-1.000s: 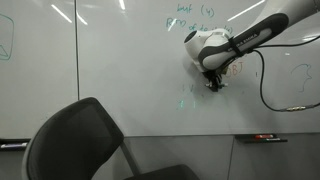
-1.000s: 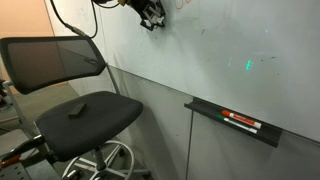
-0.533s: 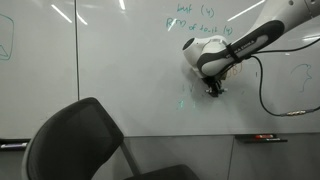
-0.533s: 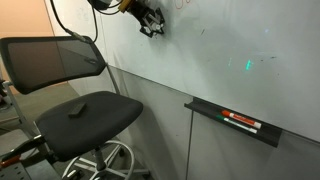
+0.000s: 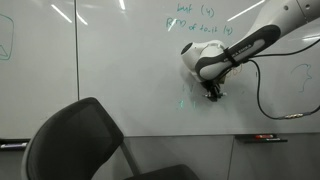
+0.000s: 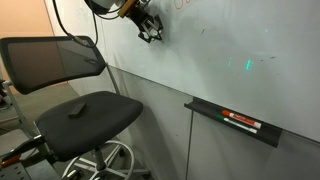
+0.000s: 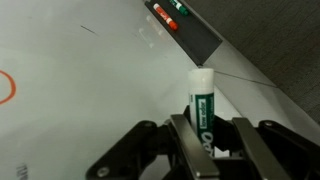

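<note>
Moved slightly down the whiteboard (image 5: 120, 80) with the gripper (image 7: 212, 140) since a second ago. Clenched on a green-labelled marker (image 7: 203, 100), held between the fingers close to the board. Farther off, a tray (image 6: 235, 122) with markers, then an office chair (image 6: 70, 95).

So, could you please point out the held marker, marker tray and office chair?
held marker (image 7: 202, 100), wrist view, barrel.
marker tray (image 6: 205, 113), in an exterior view, left end.
office chair (image 6: 112, 116), in an exterior view, seat.
</note>
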Robot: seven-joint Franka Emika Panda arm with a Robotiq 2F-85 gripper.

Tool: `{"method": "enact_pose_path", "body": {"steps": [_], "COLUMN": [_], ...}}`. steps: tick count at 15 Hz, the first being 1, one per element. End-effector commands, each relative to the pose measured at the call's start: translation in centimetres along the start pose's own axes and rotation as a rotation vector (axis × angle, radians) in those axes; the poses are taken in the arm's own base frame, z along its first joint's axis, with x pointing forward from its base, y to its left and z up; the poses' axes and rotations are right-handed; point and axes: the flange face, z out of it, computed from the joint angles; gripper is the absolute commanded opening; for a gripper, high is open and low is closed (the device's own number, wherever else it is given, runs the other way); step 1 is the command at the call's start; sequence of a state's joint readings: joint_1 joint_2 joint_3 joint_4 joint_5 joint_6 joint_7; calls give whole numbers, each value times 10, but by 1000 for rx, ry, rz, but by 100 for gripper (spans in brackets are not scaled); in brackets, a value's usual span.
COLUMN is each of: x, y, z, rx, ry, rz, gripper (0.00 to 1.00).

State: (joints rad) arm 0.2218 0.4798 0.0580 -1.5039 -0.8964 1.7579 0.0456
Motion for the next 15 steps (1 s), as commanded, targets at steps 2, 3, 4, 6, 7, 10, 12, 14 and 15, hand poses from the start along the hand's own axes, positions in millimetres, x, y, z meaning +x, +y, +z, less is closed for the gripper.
{"method": "enact_pose_path", "body": {"steps": [2, 3, 4, 6, 7, 10, 12, 14, 15], "x": [-21, -26, -33, -50, -61, -92, -107, -120, -125], "y": [11, 12, 12, 10, 7, -1, -13, -27, -35], "z": [-6, -8, -9, -11, -13, -17, -14, -11, -9], "rx": [78, 91, 104, 144, 166, 236, 320, 407, 441], "ry": [0, -4, -7, -18, -21, -29, -27, -28, -32], "rz": [-37, -45, -52, -64, -68, -57, -10, 24, 39], "gripper": [7, 7, 7, 7, 7, 7, 7, 7, 7]}}
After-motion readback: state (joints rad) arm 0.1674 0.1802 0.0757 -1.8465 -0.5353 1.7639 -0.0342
